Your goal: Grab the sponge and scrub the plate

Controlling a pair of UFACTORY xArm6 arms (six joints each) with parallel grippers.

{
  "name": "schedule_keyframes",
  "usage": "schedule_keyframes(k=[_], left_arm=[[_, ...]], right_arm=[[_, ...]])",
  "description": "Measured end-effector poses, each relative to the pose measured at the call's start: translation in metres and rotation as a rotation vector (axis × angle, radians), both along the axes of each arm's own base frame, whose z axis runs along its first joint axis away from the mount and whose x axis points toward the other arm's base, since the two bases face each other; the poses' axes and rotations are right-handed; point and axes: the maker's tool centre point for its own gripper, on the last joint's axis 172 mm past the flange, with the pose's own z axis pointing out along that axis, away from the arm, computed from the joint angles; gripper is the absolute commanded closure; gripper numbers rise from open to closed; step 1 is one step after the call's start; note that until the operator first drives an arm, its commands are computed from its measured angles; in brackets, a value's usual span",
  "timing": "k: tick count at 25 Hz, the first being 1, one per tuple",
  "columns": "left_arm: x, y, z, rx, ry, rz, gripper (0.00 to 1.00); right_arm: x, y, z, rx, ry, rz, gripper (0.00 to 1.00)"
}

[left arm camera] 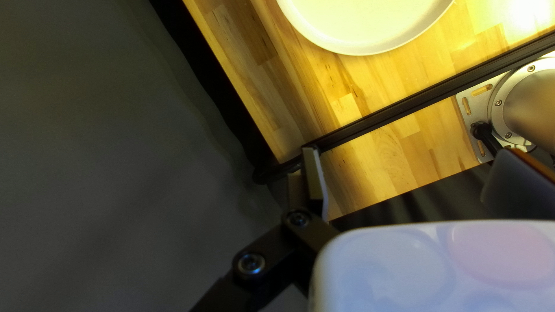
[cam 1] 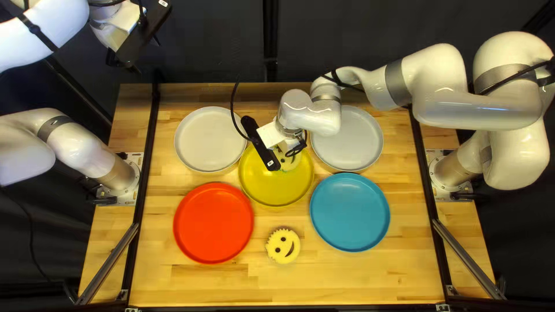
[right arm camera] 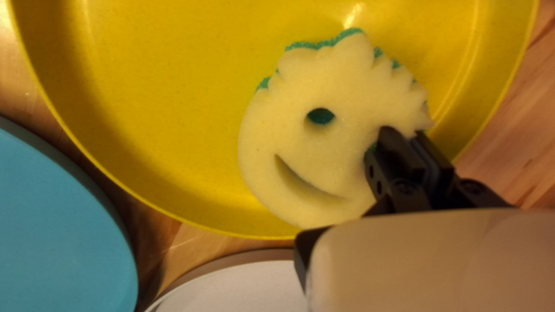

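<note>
My right gripper (cam 1: 293,145) is over the yellow plate (cam 1: 276,188), partly covering a round smiley sponge (cam 1: 291,162) in it. In the right wrist view, my right gripper (right arm camera: 411,138) is shut on the edge of this pale yellow, green-backed sponge (right arm camera: 341,86), which lies face up near the rim of the yellow plate (right arm camera: 167,110). A second smiley sponge (cam 1: 283,245) lies on the table, below the yellow plate in the top left view. Raised beyond the table's far left corner, my left gripper (cam 1: 124,60) holds nothing; in its wrist view the left gripper (left arm camera: 411,173) stands open.
White plates (cam 1: 211,138) (cam 1: 358,138) stand either side of the yellow plate's far part. A red plate (cam 1: 214,222) and a blue plate (cam 1: 350,212) are nearer the front. My right arm reaches across the right white plate. Black rails (cam 1: 144,190) run along the table's sides.
</note>
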Motion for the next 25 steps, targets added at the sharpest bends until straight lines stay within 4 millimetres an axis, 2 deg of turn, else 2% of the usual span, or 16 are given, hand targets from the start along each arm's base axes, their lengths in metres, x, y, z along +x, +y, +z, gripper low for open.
schedule_keyframes(k=[6, 11, 17, 25], left_arm=[[0.0, 0.0, 0.0, 0.0, 0.0, 0.0, 0.0], [0.0, 0.0, 0.0, 0.0, 0.0, 0.0, 0.0], [0.0, 0.0, 0.0, 0.0, 0.0, 0.0, 0.0], [0.0, 0.0, 0.0, 0.0, 0.0, 0.0, 0.0]], right_arm=[[-0.011, 0.035, -0.003, -0.004, 0.027, 0.027, 1.0], [-0.005, 0.036, -0.004, -0.005, 0.031, 0.039, 1.0], [0.014, 0.009, 0.001, -0.003, 0.029, 0.029, 1.0], [0.022, -0.046, 0.001, 0.022, 0.044, -0.018, 1.0]])
